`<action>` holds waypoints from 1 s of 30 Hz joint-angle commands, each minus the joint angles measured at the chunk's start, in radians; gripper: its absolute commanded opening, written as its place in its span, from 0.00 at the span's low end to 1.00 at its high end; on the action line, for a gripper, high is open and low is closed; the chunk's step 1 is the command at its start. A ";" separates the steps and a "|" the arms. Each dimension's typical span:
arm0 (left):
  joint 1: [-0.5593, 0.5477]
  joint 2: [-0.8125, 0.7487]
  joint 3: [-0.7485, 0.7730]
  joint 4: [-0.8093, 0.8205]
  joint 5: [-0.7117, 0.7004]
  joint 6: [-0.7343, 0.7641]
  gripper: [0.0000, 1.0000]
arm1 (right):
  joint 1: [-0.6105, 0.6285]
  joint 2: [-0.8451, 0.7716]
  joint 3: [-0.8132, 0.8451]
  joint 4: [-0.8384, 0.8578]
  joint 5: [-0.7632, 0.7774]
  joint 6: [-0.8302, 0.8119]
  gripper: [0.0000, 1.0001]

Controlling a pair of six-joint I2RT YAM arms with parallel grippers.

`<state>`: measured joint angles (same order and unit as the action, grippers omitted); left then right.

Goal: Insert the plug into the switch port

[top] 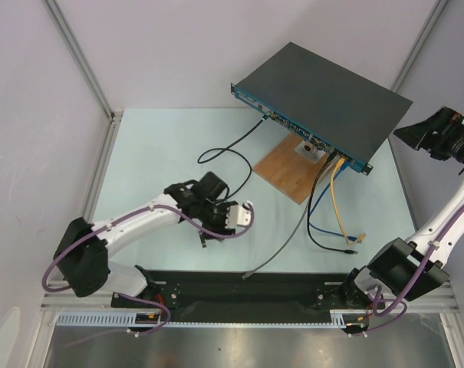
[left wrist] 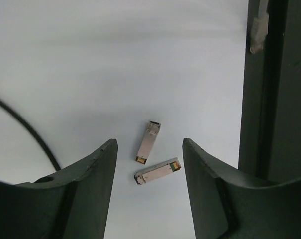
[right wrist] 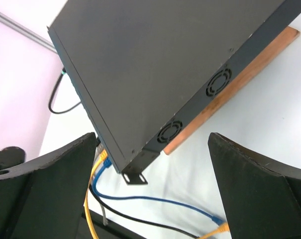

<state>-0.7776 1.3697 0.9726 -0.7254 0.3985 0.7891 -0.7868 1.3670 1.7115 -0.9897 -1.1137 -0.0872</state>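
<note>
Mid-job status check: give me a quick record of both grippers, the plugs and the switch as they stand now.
left gripper: open, empty, over the plugs
upper plug: loose on the table
lower plug: loose beside it, not touching
right gripper: open, empty, facing the switch's vented side
switch: held up above the wooden board, yellow cable and blue cable at its front
insertion: not yet done

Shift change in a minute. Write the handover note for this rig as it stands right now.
Left gripper: open, empty, over two small silver rectangular metal plugs lying loose on the pale table.
Right gripper: open, empty, beside the large flat black metal switch, which is held up above the brown wooden board.
Done: nothing gripped yet.
Left to do: pick up a plug and insert it into a port on the switch's blue front.
</note>
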 commanded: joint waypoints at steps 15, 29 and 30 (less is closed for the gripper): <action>-0.158 0.333 0.061 0.020 -0.302 0.236 0.54 | -0.002 -0.042 0.122 -0.244 0.035 -0.233 1.00; -0.163 0.430 0.077 -0.006 -0.379 0.239 0.25 | 0.015 -0.039 0.114 -0.173 0.029 -0.178 1.00; -0.163 0.434 0.078 -0.014 -0.375 0.234 0.25 | 0.026 -0.039 0.112 -0.162 0.031 -0.175 1.00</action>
<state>-0.9451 1.7496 1.0569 -0.7647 0.0620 0.9962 -0.7780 1.3426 1.8099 -1.2068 -1.0801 -0.2878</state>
